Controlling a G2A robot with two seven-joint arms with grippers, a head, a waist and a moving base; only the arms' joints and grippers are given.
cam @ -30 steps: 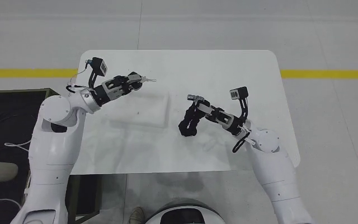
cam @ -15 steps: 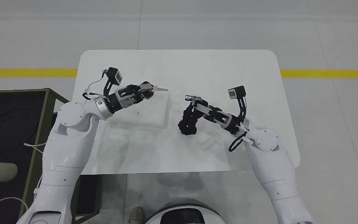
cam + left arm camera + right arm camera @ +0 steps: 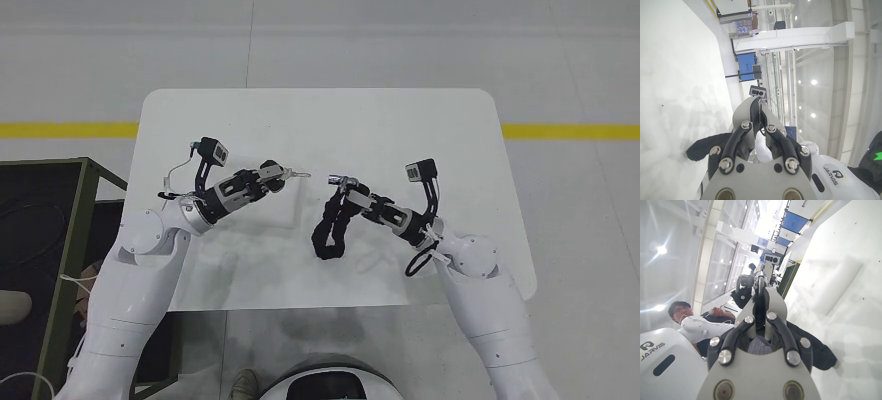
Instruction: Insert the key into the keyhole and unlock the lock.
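As far as can be counted, one key (image 3: 295, 176) and one lock (image 3: 335, 210) are seen, plus two claws. The key is pinched tight in the left claw (image 3: 277, 175), held level above the tabletop (image 3: 400, 120), tip aimed at the lock's metal end, near it but not touching. The lock is clamped at that end by the right claw (image 3: 352, 188), black cable drooping above the tabletop. Both arms are stretched inward toward the lock.

You have open air between key (image 3: 296, 175) and lock (image 3: 347, 184); a white block (image 3: 840, 283) lies on the surface to the left, and the lock's black loop (image 3: 324, 236) hangs above the surface (image 3: 400, 120).
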